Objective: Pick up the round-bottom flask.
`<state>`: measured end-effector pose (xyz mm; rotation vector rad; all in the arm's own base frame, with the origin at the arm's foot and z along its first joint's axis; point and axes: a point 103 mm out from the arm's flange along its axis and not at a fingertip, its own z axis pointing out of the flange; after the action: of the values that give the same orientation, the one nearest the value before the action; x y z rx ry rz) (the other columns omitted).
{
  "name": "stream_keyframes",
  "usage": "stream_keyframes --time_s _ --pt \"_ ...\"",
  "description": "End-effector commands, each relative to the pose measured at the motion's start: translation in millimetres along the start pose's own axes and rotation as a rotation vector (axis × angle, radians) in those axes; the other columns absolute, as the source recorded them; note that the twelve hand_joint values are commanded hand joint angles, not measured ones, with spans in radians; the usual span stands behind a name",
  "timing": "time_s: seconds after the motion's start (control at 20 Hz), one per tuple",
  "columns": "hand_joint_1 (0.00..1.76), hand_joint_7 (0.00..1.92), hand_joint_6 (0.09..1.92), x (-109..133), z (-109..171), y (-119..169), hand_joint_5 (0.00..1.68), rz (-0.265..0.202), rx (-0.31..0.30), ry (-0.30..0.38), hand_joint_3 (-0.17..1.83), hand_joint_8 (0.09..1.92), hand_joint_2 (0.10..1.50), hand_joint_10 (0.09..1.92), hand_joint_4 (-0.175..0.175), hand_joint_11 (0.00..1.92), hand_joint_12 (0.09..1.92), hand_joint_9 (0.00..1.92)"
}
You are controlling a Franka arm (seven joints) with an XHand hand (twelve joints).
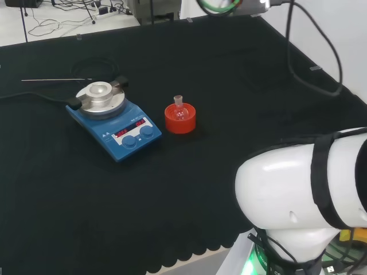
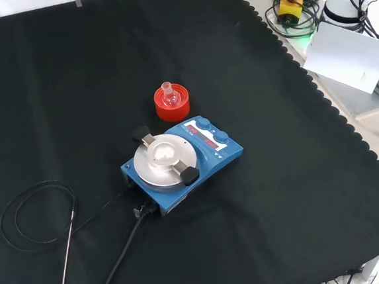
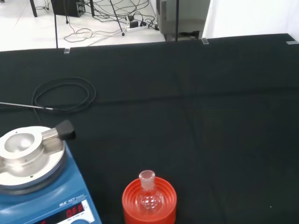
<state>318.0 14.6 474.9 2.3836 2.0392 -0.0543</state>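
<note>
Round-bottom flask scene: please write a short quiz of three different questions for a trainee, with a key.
1. True or false: the round-bottom flask lies on its side on the black cloth.
2. What holds the flask? A) cork ring B) red ribbed stand C) metal plate of the blue stirrer
3. Fill in: in the head view, the flask stands to the ____ of the stirrer.

Key: 1 false, it sits upright, neck up. 2 B. 3 right.
</note>
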Motion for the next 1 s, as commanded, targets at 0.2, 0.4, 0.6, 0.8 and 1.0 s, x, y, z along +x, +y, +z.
stream_keyframes --time_s 0.2,0.4,0.6,0.8,1.0 --pt "0.07 0.06 0.16 -3 52 36 0.33 0.035 0.066 0.029 0.29 0.52 1.26 0.63 0.014 0.0 1.36 0.16" --pt "0.08 0.06 0.15 -21 72 54 0.33 0.039 0.081 0.043 0.28 0.52 1.26 0.63 0.013 0.0 1.36 0.17" --pt "0.1 0.07 0.13 -36 92 73 0.34 0.043 0.098 0.072 0.27 0.52 1.25 0.64 0.012 0.0 1.37 0.18" --pt "0.15 0.08 0.12 -55 115 83 0.35 0.03 0.111 0.103 0.26 0.52 1.23 0.64 0.01 0.0 1.37 0.19" --pt "0.32 0.12 0.11 -65 139 89 0.38 0.01 0.117 0.137 0.22 0.54 1.15 0.66 0.005 0.01 1.41 0.24"
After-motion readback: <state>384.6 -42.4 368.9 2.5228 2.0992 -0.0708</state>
